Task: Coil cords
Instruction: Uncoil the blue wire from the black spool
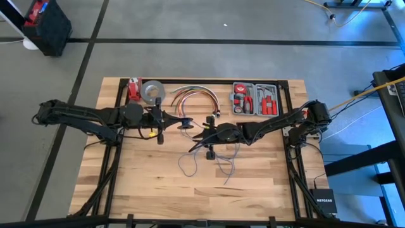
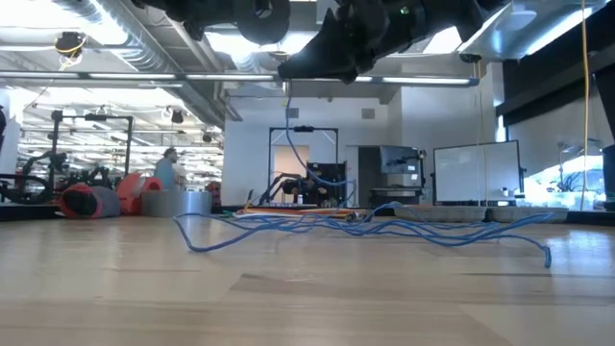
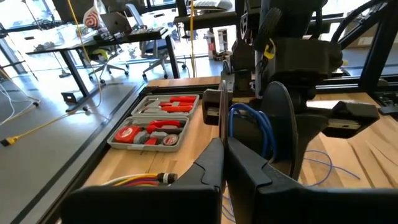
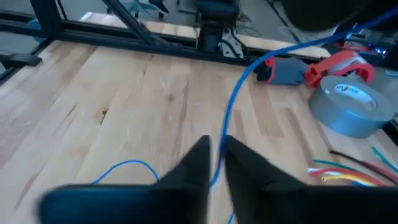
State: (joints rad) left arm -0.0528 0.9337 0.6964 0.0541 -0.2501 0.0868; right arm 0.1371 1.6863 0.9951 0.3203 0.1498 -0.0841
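One cord sprawled across table, pinched in right tool, left tool closed.

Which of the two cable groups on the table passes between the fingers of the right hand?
It is the thin blue cord, which runs between the fingers of the right hand. The short bundle of orange, red and white cables lies apart, beside the grey tape roll.

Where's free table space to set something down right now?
Free: the table near strip below the loose cord, plus its left side under the left arm. Crowded: far edge, with tape roll, cable bundle and tool case, and the centre where both grippers meet.
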